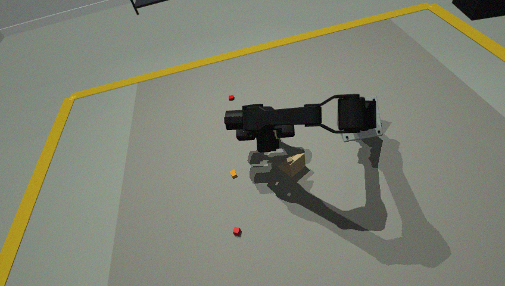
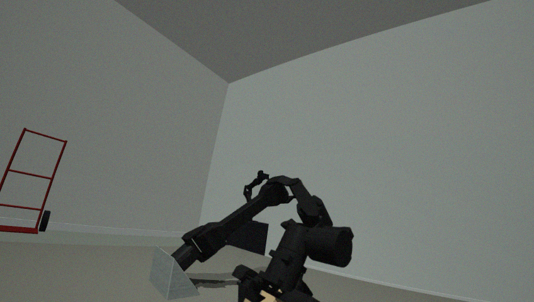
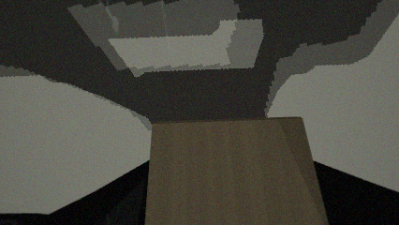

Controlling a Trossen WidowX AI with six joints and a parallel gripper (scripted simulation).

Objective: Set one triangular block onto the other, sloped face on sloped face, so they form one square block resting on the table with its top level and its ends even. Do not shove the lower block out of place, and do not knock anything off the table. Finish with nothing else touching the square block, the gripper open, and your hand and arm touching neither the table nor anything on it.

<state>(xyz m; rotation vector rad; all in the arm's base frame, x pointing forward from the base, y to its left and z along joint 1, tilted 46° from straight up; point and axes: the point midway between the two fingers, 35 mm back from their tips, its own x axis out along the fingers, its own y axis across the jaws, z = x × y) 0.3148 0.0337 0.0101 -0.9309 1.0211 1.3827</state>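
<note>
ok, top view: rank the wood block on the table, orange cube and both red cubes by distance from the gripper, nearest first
From the gripper, which is shut on a triangular block:
1. Wood block on the table, just below and to its right in the picture.
2. Orange cube, lower left.
3. Upper red cube, upper left, slightly farther than the orange one.
4. Lower red cube, far below.

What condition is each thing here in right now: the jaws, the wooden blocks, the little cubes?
Jaws: shut on a triangular block.
Held triangular block: clamped, raised off the table.
Other triangular block: resting on the table, untouched.
Far red cube: on the table, alone.
Orange cube: on the table, alone.
Near red cube: on the table, alone.
Hand truck: upright.
</note>
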